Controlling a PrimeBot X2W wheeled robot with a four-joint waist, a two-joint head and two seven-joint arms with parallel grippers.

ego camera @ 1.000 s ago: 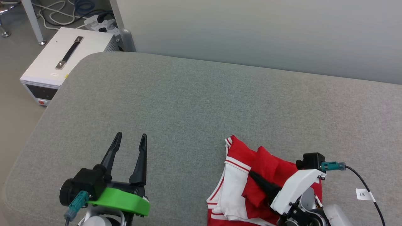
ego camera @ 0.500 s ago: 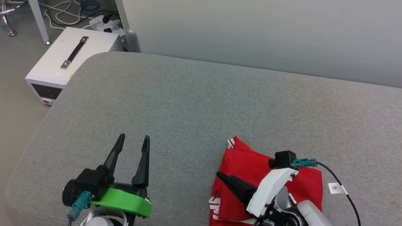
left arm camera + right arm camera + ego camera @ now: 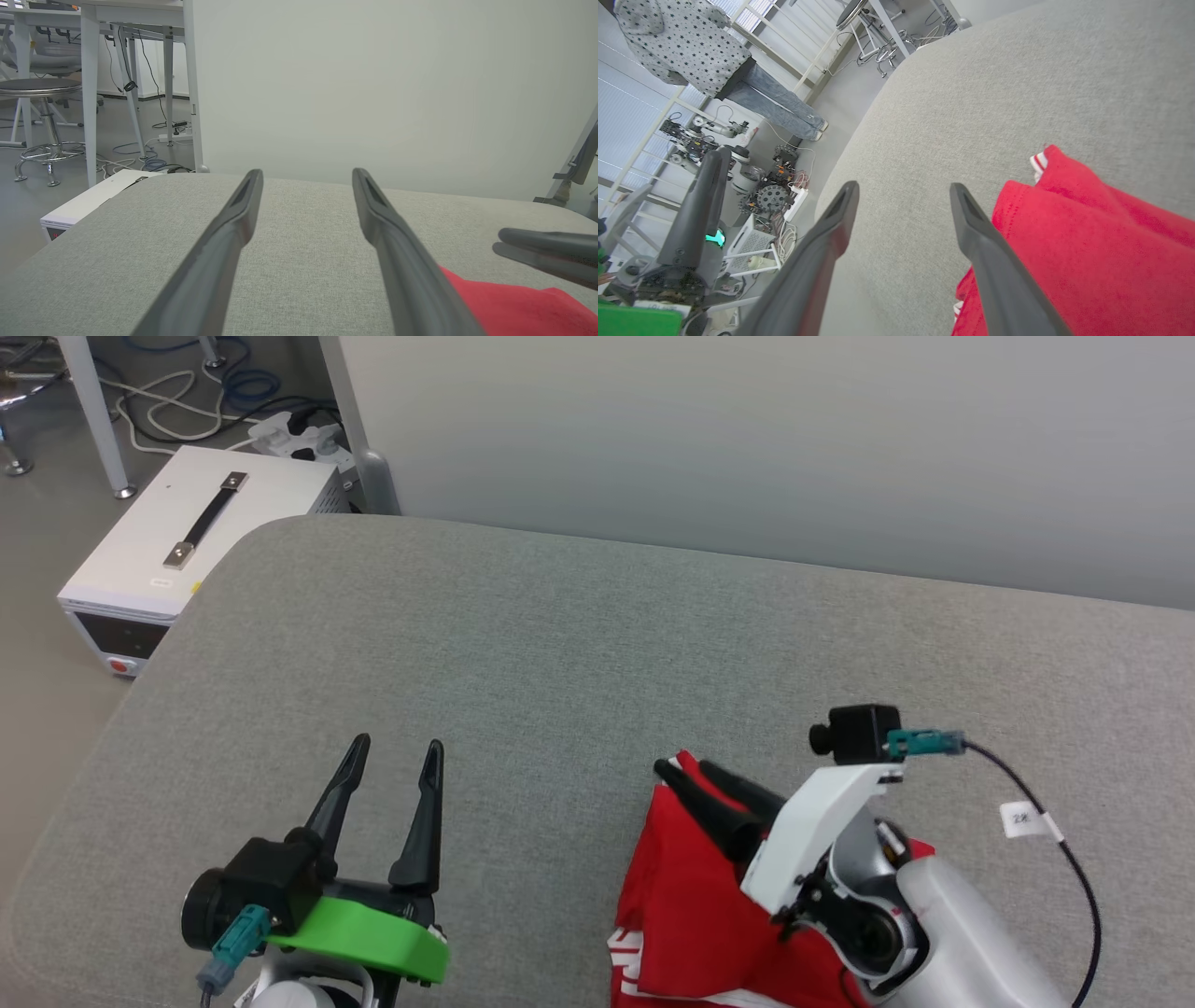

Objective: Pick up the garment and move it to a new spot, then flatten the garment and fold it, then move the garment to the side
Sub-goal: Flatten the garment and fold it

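Garment [image 3: 691, 905] lies folded compact at the worktop's [image 3: 560, 663] near edge, right of centre, right pincer [image 3: 680, 767] spread and empty just over it, left pincer [image 3: 397, 747] spread idle; fold looks done, move aside probably left.

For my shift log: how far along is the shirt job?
Folding looks done: the garment lies as a compact red bundle on the grey surface. In hand: nothing. The right claw is open over its edge, and the left claw is open, apart from it. Left: perhaps moving it aside.
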